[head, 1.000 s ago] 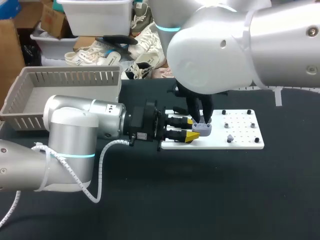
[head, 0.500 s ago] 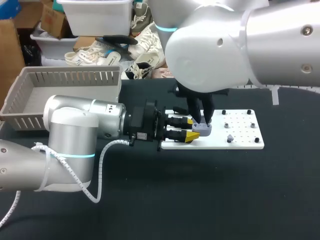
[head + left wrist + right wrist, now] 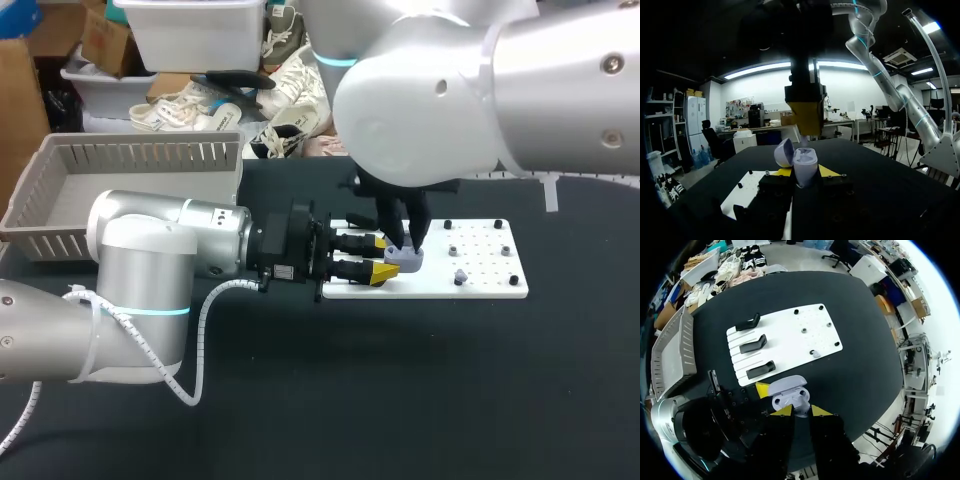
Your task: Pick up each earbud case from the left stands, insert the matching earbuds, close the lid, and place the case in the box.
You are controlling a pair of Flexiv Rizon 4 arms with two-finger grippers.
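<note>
Bright overhead light, sheen on right arm (image 3: pixel 480 90); left wrist view dim, perhaps backlit.

Left hand (image 3: pixel 380 258) grips the lilac case (image 3: pixel 408 261) over the white board (image 3: pixel 480 278), right hand (image 3: pixel 404 240) just above it. Grey basket's (image 3: pixel 60 205) off at the worktop's (image 3: pixel 400 400) back left.

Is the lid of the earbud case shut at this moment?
No: in the left wrist view the lid stands swung open, tilted away from the body of the earbud case.
</note>
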